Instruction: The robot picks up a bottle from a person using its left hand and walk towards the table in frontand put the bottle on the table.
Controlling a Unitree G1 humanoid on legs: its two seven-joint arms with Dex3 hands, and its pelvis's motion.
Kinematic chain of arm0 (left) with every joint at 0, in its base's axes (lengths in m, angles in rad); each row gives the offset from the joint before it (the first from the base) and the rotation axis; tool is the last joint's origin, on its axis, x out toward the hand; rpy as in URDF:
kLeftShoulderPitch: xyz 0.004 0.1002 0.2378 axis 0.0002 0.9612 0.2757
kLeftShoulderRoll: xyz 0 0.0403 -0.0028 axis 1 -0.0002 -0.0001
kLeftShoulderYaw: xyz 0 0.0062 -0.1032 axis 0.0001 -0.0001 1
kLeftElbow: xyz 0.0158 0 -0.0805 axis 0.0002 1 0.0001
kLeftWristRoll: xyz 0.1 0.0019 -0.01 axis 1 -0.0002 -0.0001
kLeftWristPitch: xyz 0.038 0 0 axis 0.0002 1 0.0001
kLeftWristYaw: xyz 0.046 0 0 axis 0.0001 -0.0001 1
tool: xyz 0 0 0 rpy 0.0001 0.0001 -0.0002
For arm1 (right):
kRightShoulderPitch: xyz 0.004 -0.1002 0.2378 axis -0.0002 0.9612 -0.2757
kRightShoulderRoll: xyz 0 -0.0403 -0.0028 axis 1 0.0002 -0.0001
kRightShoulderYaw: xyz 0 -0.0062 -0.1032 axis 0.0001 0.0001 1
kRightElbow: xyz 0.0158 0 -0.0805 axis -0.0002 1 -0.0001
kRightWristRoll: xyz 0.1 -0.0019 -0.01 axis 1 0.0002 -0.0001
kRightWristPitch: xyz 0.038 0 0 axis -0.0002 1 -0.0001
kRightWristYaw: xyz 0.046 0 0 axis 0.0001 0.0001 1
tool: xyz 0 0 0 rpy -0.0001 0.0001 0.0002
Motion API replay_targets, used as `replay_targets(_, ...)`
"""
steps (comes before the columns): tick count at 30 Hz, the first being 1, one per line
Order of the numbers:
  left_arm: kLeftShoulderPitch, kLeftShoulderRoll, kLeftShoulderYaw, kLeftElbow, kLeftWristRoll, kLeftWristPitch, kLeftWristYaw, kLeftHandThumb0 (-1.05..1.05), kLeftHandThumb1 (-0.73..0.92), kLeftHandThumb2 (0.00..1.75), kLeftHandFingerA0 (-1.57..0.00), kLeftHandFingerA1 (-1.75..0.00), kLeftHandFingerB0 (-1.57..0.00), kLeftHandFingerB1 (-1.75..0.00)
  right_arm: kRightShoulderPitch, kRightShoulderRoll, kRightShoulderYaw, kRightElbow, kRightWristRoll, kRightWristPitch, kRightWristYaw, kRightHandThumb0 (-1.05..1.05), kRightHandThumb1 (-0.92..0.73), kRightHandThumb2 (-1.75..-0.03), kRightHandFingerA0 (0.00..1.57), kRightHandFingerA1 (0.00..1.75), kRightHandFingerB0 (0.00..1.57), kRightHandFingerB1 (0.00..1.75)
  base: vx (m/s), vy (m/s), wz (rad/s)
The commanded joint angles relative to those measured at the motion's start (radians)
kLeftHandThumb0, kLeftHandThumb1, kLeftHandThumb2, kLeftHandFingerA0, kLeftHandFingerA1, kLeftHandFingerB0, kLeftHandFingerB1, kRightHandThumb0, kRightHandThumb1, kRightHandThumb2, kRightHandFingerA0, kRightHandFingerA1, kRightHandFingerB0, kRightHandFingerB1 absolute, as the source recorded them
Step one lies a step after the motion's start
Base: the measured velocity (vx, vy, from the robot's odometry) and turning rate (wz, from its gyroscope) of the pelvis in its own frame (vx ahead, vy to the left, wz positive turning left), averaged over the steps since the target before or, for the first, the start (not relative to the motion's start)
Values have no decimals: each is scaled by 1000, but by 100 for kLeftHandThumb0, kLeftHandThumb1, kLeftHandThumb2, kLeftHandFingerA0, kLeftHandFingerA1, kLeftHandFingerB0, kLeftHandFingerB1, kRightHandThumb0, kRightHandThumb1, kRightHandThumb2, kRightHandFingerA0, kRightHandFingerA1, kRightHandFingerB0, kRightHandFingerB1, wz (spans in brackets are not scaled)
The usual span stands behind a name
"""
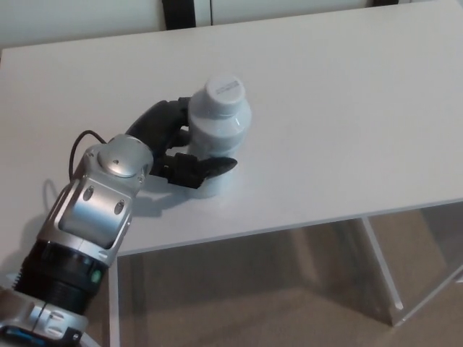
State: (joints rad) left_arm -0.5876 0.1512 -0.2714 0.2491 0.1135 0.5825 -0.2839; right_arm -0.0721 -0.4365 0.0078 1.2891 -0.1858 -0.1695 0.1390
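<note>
White surface (347, 108) fills most of the view, with nothing on it besides the bottle. Far edge meets pale wall panels with a dark vertical strip (179, 12) between them. Tan floor (289, 289) shows past the near edge, with a white table leg (382, 271) near right.

White bottle (221, 126) with white cap (225, 91) is left of centre on the surface, upright or tilted a little. Left hand (173, 144) is clamped around its left side: black fingers (160, 119) wrap the far side, thumb (211, 167) crosses the near lower part. Silver forearm (101, 202) comes from near left and is cut off at the bottom edge. Thin black cable (78, 141) loops beside the wrist.

Bottle base is partly hidden behind the thumb, so contact with the surface is unclear. The print on the cap is unreadable. Right hand is out of frame.
</note>
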Motion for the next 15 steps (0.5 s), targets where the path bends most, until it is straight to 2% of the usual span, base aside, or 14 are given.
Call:
replay_targets(1,-3,25,-10,-1,4,-51,-46,-79,45,83,0,-1,0,0,-3,-9,-1,3,2,23,8,-43,-64,-60,67,41,56,38,0,0,0)
replay_targets(5,3,30,-8,11,-6,-79,-67,-79,44,84,0,-2,0,0,2,-13,20,-4,-20,1,-19,-43,-65,-60,67,41,56,38,0,0,0)
replay_targets(6,5,30,-9,14,-3,-86,-67,-86,51,58,0,0,0,-1,4,-14,20,-5,-19,-4,-19,-42,-66,-61,66,41,55,38,0,0,0)
replay_targets(10,7,32,-7,22,-1,-104,-76,-90,51,61,0,0,0,0,4,-15,23,-4,-15,-6,-18,-41,-65,-60,63,40,53,37,0,0,0)
replay_targets(15,14,54,-13,31,8,-145,-99,-90,52,57,0,0,0,0,4,-16,25,-3,-12,-8,-16,-41,-64,-60,65,41,54,37,0,0,0)
